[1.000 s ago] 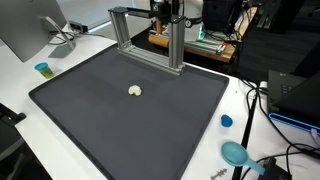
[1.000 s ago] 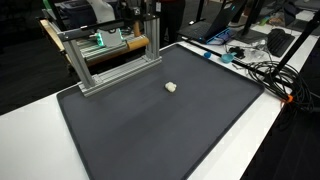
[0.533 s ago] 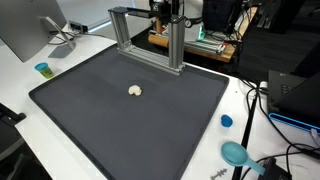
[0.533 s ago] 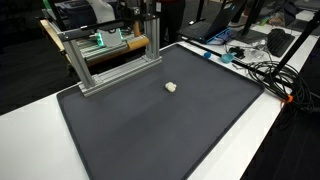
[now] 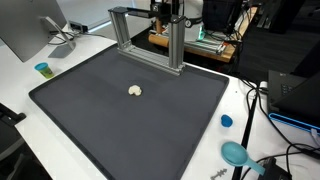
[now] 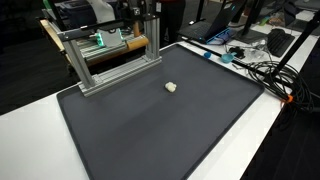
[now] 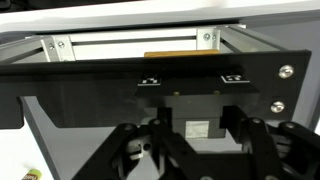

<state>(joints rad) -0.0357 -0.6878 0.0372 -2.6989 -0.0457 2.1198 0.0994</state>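
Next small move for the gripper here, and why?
Probably close the gripper on the black part at the frame: in both exterior views the small cream piece lies alone on the dark mat, apart from the metal frame, with no arm over it, while the wrist view faces that frame.

A white surface (image 5: 18,92) carries a dark grey mat (image 5: 130,125) that covers nearly all of it, leaving bare white strips along the edges in both exterior views. At 1 far corner of the surface stands a silver monitor (image 5: 28,28) on a foot. A tangle of black cables (image 6: 262,72) lies along another edge, and a black case (image 5: 296,95) sits close by. Beyond the far edge is a wooden bench (image 5: 196,46) crowded with dark equipment, where a small green glow (image 6: 103,40) shows. The light is even and soft, with faint shadows on the mat; the room behind is dim and cluttered.
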